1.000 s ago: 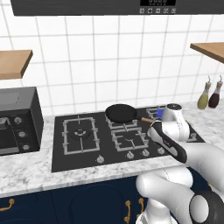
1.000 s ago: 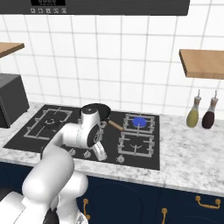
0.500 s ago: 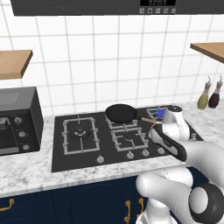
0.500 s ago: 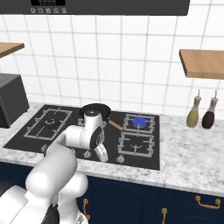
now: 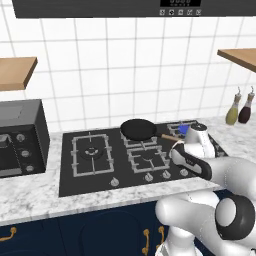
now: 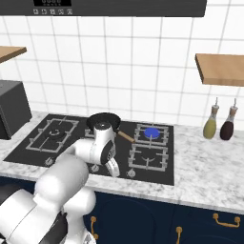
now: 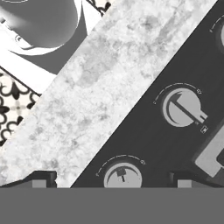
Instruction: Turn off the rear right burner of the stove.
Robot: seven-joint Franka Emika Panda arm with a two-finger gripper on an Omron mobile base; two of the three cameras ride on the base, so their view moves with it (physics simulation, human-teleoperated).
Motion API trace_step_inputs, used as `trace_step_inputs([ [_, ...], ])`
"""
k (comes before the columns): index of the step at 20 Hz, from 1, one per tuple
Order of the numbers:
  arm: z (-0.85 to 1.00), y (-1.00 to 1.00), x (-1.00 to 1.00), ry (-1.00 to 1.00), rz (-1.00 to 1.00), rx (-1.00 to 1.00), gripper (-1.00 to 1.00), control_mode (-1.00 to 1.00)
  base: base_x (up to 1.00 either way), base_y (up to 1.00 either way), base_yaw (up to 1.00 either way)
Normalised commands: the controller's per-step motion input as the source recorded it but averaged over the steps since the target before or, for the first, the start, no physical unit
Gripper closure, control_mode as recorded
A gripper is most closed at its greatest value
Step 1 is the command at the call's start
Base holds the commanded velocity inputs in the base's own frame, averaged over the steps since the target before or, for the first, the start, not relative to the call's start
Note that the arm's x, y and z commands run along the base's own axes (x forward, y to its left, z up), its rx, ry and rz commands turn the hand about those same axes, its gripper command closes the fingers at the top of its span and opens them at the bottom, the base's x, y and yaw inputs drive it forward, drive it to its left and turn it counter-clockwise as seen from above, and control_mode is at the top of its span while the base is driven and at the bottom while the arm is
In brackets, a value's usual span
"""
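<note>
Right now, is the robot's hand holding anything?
Nothing is held. The open two-finger gripper hovers over the small silver knobs on the wide black glass stove.

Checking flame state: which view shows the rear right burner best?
Right base view: the rear right burner sits unobstructed, blue flame visible inside its grate. In the left base view the arm's white body partly covers it, leaving a blue patch. The hand view shows knobs and counter instead.

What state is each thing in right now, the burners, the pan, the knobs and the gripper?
Rear right burner: lit, blue flame.
Frying pan: sitting on a rear grate, looks empty.
Gripper: open, holding nothing, above the knobs.
Knob: untouched.
Other burners: no flame visible.
</note>
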Motion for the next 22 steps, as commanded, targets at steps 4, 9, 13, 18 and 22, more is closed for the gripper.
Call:
trace_step_inputs([
  [4, -0.11, 0.00, 0.23, 0.00, 0.00, 0.00, -1.00, -1.00, 0.00, 0.00, 0.00],
  [9, -0.11, 0.00, 0.15, 0.00, 0.00, 0.00, -1.00, -1.00, 0.00, 0.00, 0.00],
  [13, -0.09, -0.12, 0.02, 0.00, 0.00, 0.00, -1.00, -1.00, 0.00, 0.00, 0.00],
  [18, -0.10, -0.12, 0.00, 0.00, 0.00, 0.00, -1.00, -1.00, 0.00, 0.00, 0.00],
  [22, -0.15, 0.02, 0.00, 0.00, 0.00, 0.00, -1.00, -1.00, 0.00, 0.00, 0.00],
])
